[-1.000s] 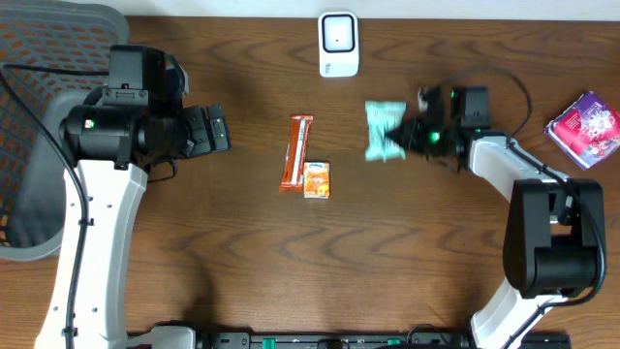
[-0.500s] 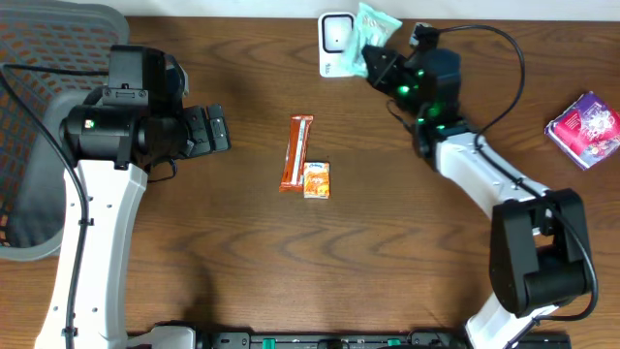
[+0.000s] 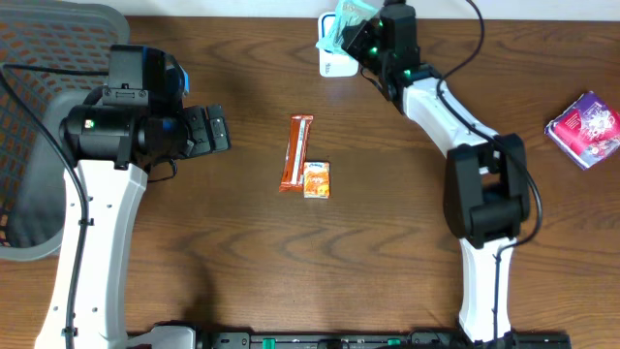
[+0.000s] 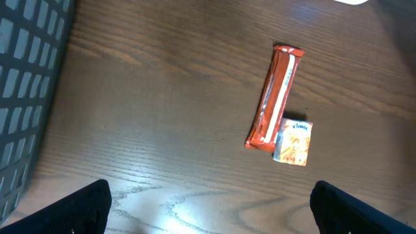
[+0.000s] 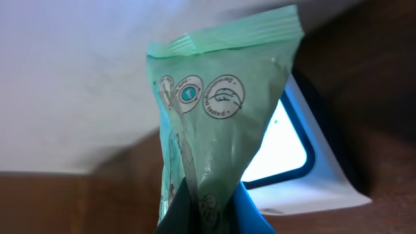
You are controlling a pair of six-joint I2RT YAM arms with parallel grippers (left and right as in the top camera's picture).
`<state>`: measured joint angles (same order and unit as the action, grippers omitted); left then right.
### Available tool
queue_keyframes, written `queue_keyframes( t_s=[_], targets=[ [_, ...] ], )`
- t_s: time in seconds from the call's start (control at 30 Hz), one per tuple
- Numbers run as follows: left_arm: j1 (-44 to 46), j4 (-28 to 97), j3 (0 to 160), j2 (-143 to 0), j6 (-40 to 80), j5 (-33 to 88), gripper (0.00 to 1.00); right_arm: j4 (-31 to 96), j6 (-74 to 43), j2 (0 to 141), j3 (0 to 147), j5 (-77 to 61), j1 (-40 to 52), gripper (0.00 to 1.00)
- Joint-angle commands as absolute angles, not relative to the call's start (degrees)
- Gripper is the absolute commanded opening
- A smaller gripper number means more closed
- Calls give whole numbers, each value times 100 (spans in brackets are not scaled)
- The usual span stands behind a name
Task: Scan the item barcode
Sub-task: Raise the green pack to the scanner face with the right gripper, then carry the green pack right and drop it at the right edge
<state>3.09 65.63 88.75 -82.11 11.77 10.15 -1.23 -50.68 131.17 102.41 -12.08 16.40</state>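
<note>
Right pincer (image 3: 362, 29) pinched tight on one end of green packet (image 5: 218, 130) | I hold it hanging before the scanner (image 5: 286, 153) at the far edge of the tabletop (image 3: 387, 242), presumably so its lit window reads the barcode | left pincer (image 3: 215, 130) spread wide, holding nothing, near the left edge.

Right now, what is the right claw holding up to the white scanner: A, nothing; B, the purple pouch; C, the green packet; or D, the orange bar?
C: the right claw is shut on the green packet, held in front of the white scanner and its lit window.
</note>
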Motion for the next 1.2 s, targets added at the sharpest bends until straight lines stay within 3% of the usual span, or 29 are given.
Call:
queue_keyframes(
  t_s=[0.0,0.33,0.6,1.0,1.1,1.17],
  targets=[
    [290,6576,8906,-8239,1162,978,98,-58,-4482,13275,10866,-1511,1647,1],
    [292,6576,8906,-8239,1162,978,98,432,-4219,13222,11015,-2005,1151,1],
    [290,6576,8906,-8239,1164,978,98,2591,-2521,12628,11032,-1500,161,1],
    [290,6576,8906,-8239,1164,978,98,4700,-1656,12269,10989,-554,-1737,1],
    [290,6576,8906,-8239,1164,978,98,4950,-1638,12298,10954,102,-2040,11],
    [290,6576,8906,-8239,1162,978,98,4978,-1540,12304,10890,301,-2191,33]
  ],
)
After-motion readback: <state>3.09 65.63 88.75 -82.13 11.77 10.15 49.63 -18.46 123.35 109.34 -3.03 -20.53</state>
